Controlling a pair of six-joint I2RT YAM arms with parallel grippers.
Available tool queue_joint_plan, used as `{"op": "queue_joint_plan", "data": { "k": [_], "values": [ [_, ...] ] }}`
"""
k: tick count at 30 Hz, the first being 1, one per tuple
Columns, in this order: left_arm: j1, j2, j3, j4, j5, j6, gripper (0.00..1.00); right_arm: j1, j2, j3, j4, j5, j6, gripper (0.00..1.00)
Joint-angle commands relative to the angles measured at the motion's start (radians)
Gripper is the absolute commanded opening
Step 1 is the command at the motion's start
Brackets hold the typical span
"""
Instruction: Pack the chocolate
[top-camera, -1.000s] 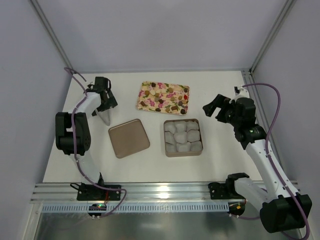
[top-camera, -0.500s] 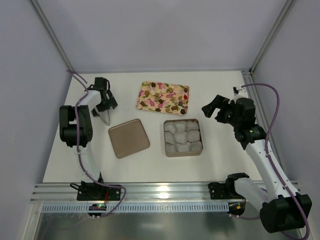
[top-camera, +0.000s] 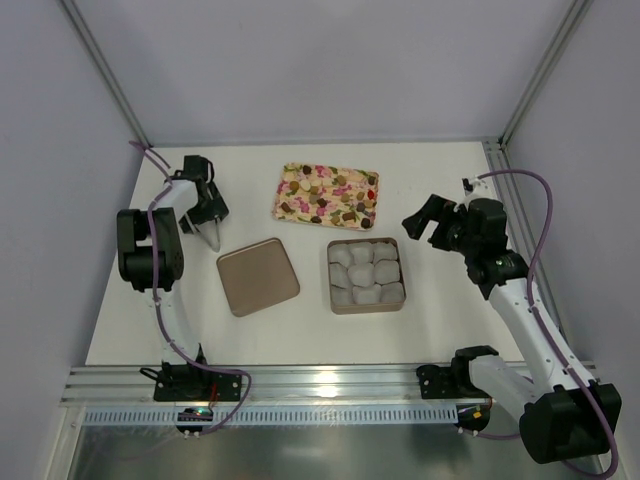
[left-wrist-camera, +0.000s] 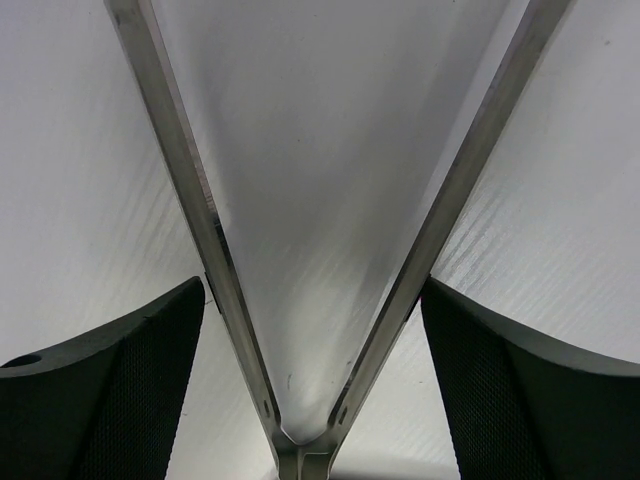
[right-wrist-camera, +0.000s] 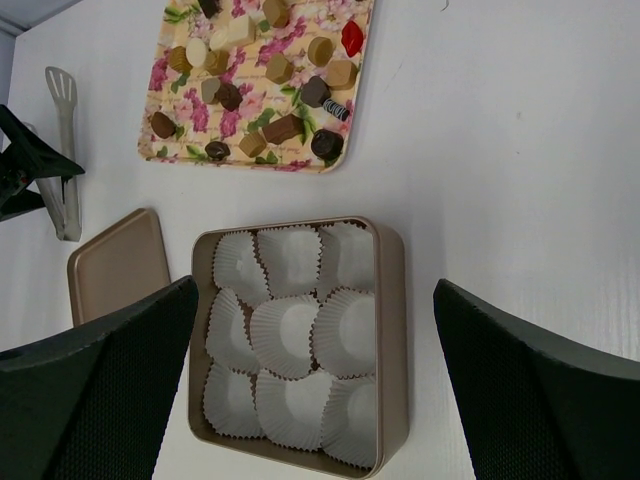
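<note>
The chocolate pieces (top-camera: 330, 197), dark brown and tan, lie on a floral tray (top-camera: 290, 180); they also show in the right wrist view (right-wrist-camera: 283, 128). A tan box (top-camera: 395, 300) holds several empty white paper cups (right-wrist-camera: 300, 335). My left gripper (top-camera: 208, 218) is open at the far left, with its jaws either side of the metal tongs (left-wrist-camera: 300, 250) lying on the table and touching them. My right gripper (top-camera: 420, 222) is open and empty, held above the table to the right of the box (right-wrist-camera: 395, 330).
The box's tan lid (top-camera: 257, 275) lies flat left of the box, near the tongs (top-camera: 213, 238). The enclosure walls and frame posts stand close on the left, the back and the right. The arms' bases and a rail run along the near edge.
The left arm has folded in and its gripper has come down over the tongs. The right gripper has crept a little down.
</note>
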Motion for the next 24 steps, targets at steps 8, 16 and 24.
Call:
{"op": "queue_joint_plan", "data": {
  "k": [8,16,24],
  "values": [
    [0.003,0.031,0.026,-0.022,0.021,0.024,0.70,0.003,0.013,-0.003,0.030,-0.022,0.008,1.00],
    [0.003,-0.025,0.078,-0.057,0.036,0.032,0.48,0.006,0.010,0.007,0.024,-0.027,0.013,1.00],
    [-0.020,-0.094,0.209,-0.180,0.027,0.026,0.47,0.010,0.001,0.017,0.012,0.001,0.022,1.00]
  ]
}}
